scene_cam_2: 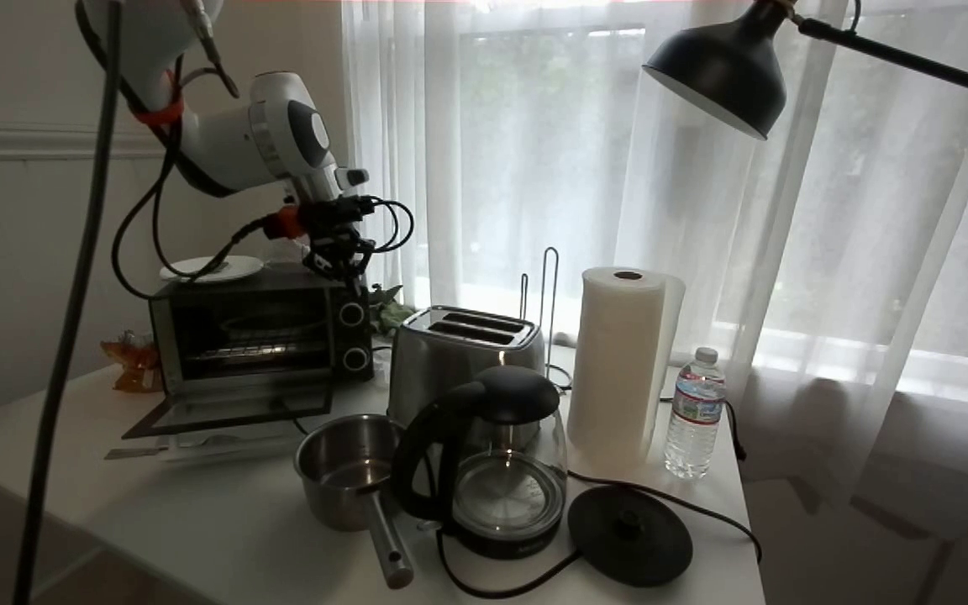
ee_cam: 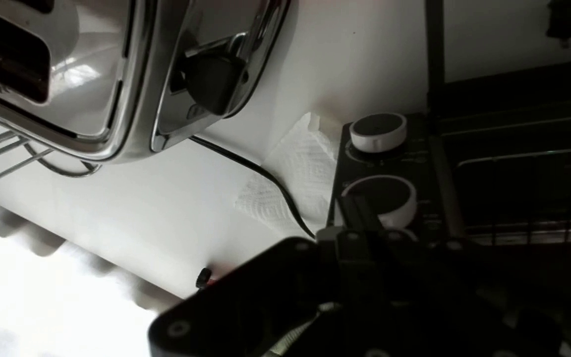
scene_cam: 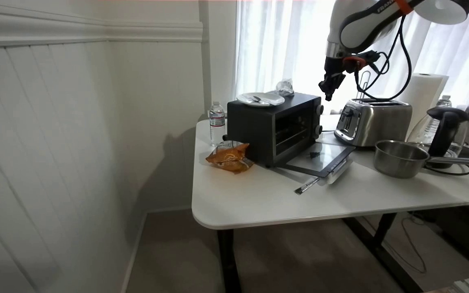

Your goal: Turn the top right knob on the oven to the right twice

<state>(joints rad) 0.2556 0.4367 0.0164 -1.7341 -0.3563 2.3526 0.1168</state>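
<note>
The black oven [scene_cam: 253,132] stands at the table's far left end with its glass door [scene_cam: 320,158] lowered open. It also shows in an exterior view [scene_cam_2: 334,340] and on the right of the wrist view [ee_cam: 438,178]. Its top right knob [scene_cam_2: 351,314], dark with a pale rim, shows in both exterior views [scene_cam: 320,109]. A lower knob [scene_cam_2: 355,360] sits beneath it. In the wrist view the top knob [ee_cam: 392,193] is partly covered by my fingertips. My gripper [scene_cam: 329,97] is shut and empty, pointing down just above the top knob; whether it touches is unclear [ee_cam: 360,210].
A chrome toaster [scene_cam: 381,122] stands beside the oven's knob side. A saucepan [scene_cam: 400,159] and a glass kettle [scene_cam_2: 505,496] stand farther along. A white plate [scene_cam: 246,99] and crumpled clear plastic [scene_cam: 285,87] lie on the oven. An orange bag [scene_cam: 230,158] lies at its far side.
</note>
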